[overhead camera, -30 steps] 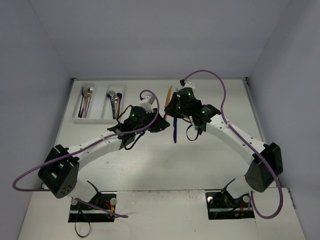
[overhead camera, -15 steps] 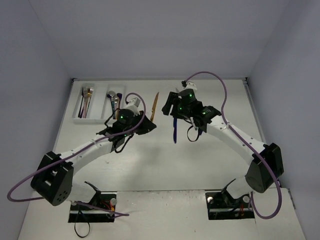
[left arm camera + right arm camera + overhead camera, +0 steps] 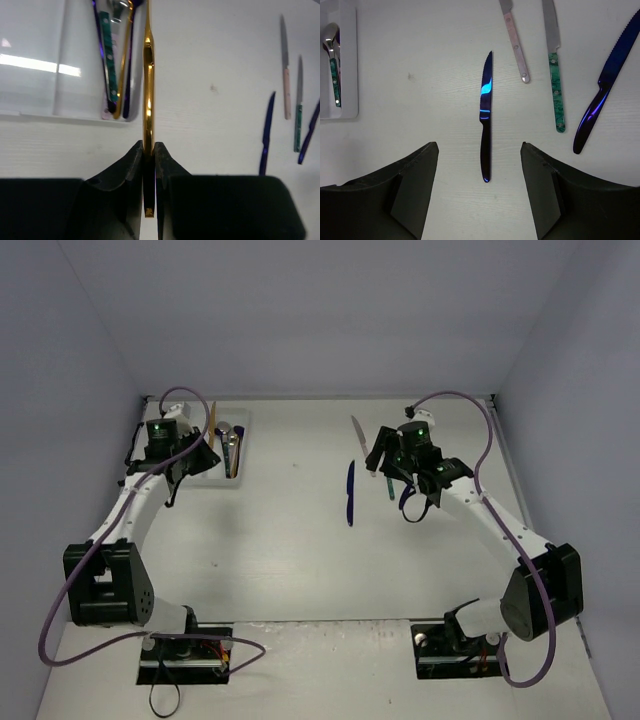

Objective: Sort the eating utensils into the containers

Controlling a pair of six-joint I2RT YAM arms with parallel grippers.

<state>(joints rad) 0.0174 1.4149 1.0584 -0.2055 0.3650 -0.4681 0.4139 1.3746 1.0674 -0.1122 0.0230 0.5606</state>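
The left arm (image 3: 118,525) stretches to the upper left of the top view, and the left tool (image 3: 149,150) is pinched on a gold utensil (image 3: 148,75) (fingers nearly meeting). The right arm (image 3: 490,520) reaches centre-right, with the right tool (image 3: 479,146) spread wide and pointing down at the table — gripping nothing.

You are getting soft, even light falling from above onto the white desk (image 3: 300,540), with only faint shadows lying under the arms. In the left wrist view, a bright streak of glare is washing across the tray (image 3: 30,65), and the gold knife (image 3: 148,75) is throwing hard highlights. In the right wrist view, the dark blue knife (image 3: 486,115) is flashing a vivid blue glint. The left tool (image 3: 148,147) and right tool (image 3: 479,145) are showing as near-black, slightly soft shapes along the bottom edges.
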